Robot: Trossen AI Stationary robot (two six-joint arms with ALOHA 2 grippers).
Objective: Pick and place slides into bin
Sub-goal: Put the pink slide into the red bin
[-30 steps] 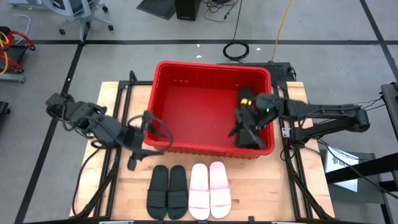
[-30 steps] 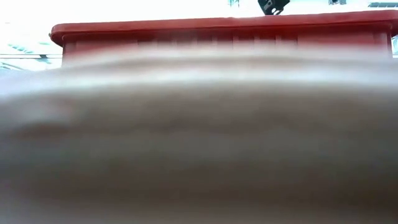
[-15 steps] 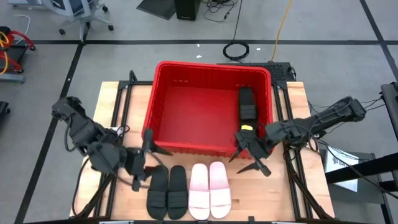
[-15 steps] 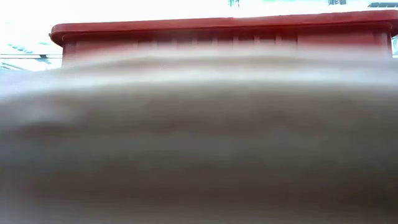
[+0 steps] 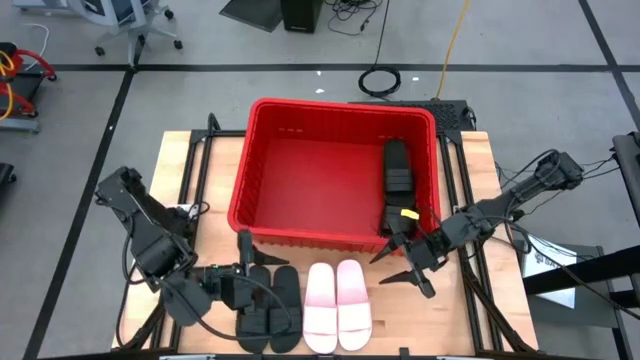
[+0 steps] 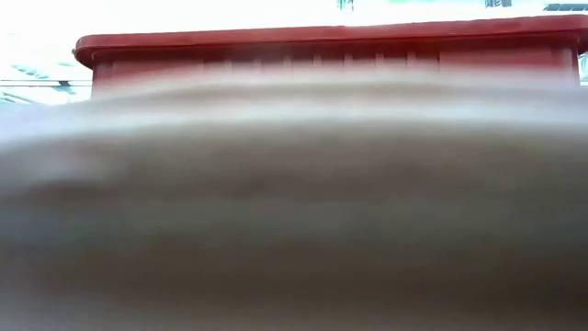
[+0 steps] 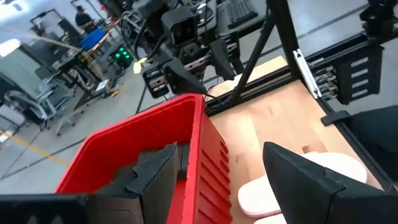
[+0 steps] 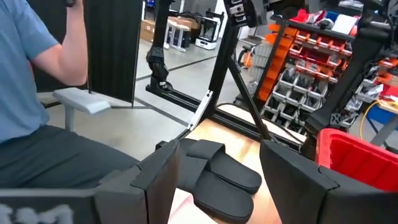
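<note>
The red bin (image 5: 330,165) stands at the table's far middle, with black slides (image 5: 397,172) lying along its right wall. On the wood before it lie a pair of black slides (image 5: 272,305) and a pair of pale pink-white slides (image 5: 337,305), soles down. My left gripper (image 5: 248,270) hangs open at the black pair's left side and points right; its wrist view shows the bin (image 7: 155,155) and a pale slide (image 7: 298,180). My right gripper (image 5: 385,268) hangs open right of the pale pair and points left, toward the black slides (image 8: 217,169).
The bin's near wall (image 5: 330,238) runs just beyond both grippers. A blurred pale thing fills the low view below the bin's rim (image 6: 322,39). A seated person in a blue shirt (image 8: 31,74) shows beyond the table. Bare wood (image 5: 440,320) lies right of the pale slides.
My right gripper has come out of the bin over its near wall and now hangs before the bin's near right corner, turned toward the left. My left gripper has gone from the bin's near left corner toward the near edge and hangs high above the table by the black pair. Both stayed open.
</note>
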